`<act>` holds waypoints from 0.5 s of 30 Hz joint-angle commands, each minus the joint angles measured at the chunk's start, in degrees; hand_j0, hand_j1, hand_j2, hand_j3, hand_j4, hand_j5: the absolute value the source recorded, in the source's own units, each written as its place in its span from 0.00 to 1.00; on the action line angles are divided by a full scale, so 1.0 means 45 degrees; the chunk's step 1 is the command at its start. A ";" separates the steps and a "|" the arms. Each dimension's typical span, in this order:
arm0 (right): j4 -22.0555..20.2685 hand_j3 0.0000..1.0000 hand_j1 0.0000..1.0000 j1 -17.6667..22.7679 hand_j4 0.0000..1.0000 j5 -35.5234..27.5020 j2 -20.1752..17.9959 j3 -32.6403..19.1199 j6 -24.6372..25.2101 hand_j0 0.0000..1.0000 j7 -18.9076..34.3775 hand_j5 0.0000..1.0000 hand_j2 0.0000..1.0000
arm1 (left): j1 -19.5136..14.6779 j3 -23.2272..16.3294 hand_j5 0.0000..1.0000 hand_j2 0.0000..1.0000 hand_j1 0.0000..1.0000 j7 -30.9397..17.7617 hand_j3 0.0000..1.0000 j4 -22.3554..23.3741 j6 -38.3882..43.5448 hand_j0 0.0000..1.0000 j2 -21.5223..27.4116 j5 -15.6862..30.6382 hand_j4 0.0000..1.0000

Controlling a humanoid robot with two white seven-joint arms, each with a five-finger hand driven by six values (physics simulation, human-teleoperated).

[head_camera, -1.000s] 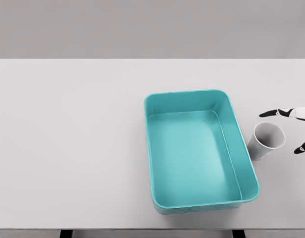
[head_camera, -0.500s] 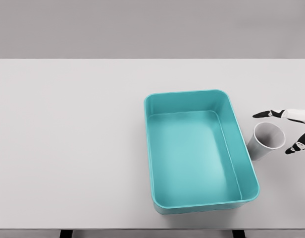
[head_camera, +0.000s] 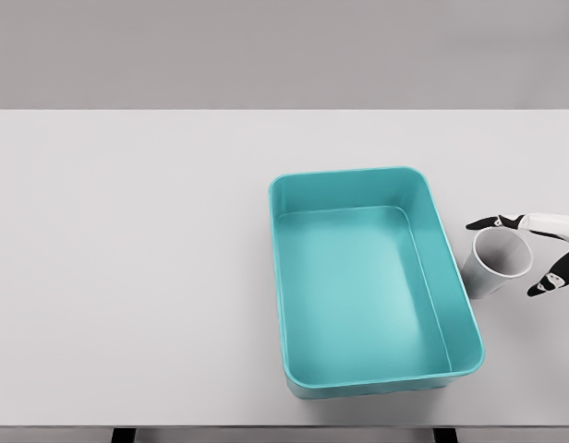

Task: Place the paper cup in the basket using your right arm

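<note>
With fingers apart around the cup (head_camera: 493, 261), the right hand (head_camera: 534, 254) should close evenly, avoiding tipping it toward the basket (head_camera: 283, 277).

I see a lot of bare white table (head_camera: 127, 277) from 7 o'clock round to 12 o'clock, and nothing stands there to bump into. The big teal basket (head_camera: 286, 277) is the main thing in the way; its tall walls sit a little right of the middle. Its inside is open from above, so I can go in over the rim. At 3 o'clock the paper cup (head_camera: 494, 262) stands just beside the basket's right wall, so the gap there is very tight. My right hand (head_camera: 534, 254) has its fingers spread around the cup, one past its far side and one at its near side. Room right of the cup is small.
</note>
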 commanded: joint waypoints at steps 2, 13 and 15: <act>0.0011 1.00 1.00 0.0000 1.00 -0.0043 0.0075 0.0000 0.0005 1.00 0.0007 1.00 1.00 | 0.0000 0.0000 1.00 1.00 1.00 -0.0002 1.00 0.0012 -0.0001 1.00 0.0001 0.0000 1.00; -0.0146 1.00 1.00 0.0000 1.00 -0.0043 0.0173 0.0078 0.0005 1.00 0.0007 1.00 1.00 | 0.0000 0.0000 1.00 1.00 1.00 -0.0002 1.00 0.0012 -0.0001 1.00 0.0001 0.0000 1.00; -0.0126 1.00 1.00 0.0000 1.00 -0.0043 0.0173 0.0078 0.0005 1.00 0.0007 1.00 1.00 | 0.0000 0.0000 1.00 1.00 1.00 -0.0002 1.00 -0.0007 -0.0001 1.00 0.0001 0.0000 1.00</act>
